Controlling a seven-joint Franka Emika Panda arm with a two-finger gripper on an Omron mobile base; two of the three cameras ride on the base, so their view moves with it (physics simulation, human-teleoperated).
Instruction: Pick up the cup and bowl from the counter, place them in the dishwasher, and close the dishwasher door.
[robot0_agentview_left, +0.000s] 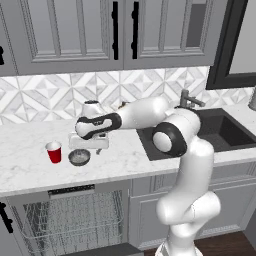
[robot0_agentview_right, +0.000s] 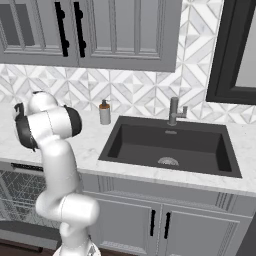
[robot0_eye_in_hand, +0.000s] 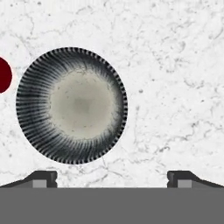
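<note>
The small red cup (robot0_agentview_left: 54, 152) stands on the white marble counter (robot0_agentview_left: 25, 170), with the grey speckled bowl (robot0_agentview_left: 79, 157) just to its right. My gripper (robot0_agentview_left: 89, 148) hangs open a little above the bowl and slightly behind it, holding nothing. Looking straight down in the hand view, the bowl (robot0_eye_in_hand: 71, 105) lies left of centre, ahead of the wide-apart fingertips (robot0_eye_in_hand: 43, 179), and the cup (robot0_eye_in_hand: 3, 75) peeks in at the left edge. Below the counter the dishwasher (robot0_agentview_left: 70, 220) stands open with its wire rack showing, and the dishwasher door (robot0_agentview_left: 102, 250) is folded down.
A dark sink (robot0_agentview_right: 170, 145) with a faucet (robot0_agentview_right: 174, 111) is set into the counter to the right. A grey soap bottle (robot0_agentview_right: 104, 112) stands at the sink's back left corner. Grey wall cabinets (robot0_agentview_left: 75, 30) hang above, and lower cabinet doors (robot0_agentview_right: 160, 225) sit under the sink.
</note>
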